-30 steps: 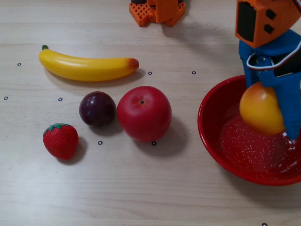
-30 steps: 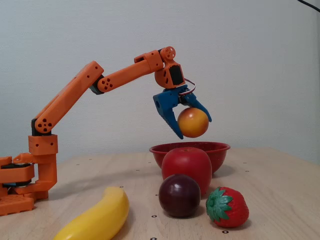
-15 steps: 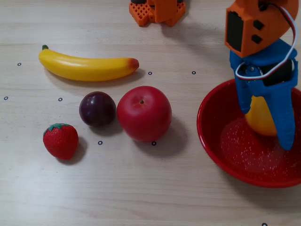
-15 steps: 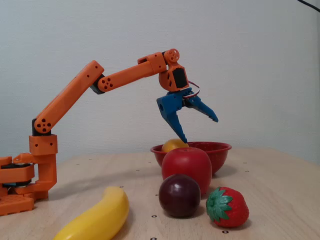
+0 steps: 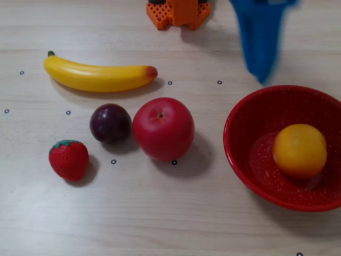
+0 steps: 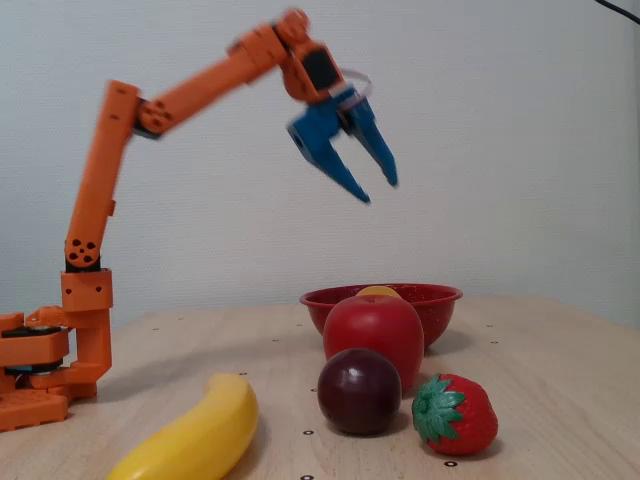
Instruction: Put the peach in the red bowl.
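Note:
The peach point(image 5: 299, 150), yellow-orange and round, lies inside the red speckled bowl point(image 5: 250, 114) at the right of the overhead view. In the fixed view only its top point(image 6: 379, 292) shows above the bowl's rim point(image 6: 440, 293). My blue gripper point(image 6: 378, 190) is open and empty, held high in the air above the bowl. In the overhead view it shows as a blurred blue shape point(image 5: 260, 37) at the top, just beyond the bowl's far rim.
A red apple point(image 5: 163, 128), a dark plum point(image 5: 110, 123), a strawberry point(image 5: 68, 159) and a banana point(image 5: 98, 76) lie left of the bowl. The orange arm base point(image 5: 178, 13) stands at the table's far edge.

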You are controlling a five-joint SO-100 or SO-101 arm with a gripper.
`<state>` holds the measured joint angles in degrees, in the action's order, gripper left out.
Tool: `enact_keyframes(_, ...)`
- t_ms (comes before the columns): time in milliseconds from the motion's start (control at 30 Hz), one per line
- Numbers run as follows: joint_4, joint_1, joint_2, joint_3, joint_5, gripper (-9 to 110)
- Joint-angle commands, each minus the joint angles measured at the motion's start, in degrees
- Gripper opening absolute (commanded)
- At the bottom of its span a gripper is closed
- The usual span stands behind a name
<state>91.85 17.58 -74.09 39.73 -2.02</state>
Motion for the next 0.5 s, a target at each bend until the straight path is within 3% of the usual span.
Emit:
enact_keyframes(0,-0.44,-3.34,-13.80,6.42,1.85,10)
enact_keyframes(100,-1.23,-7.03,-22.15,15.82,2.37,0)
enact_keyframes(467,-12.04,-16.70,-61.00,66.36,-2.11,0)
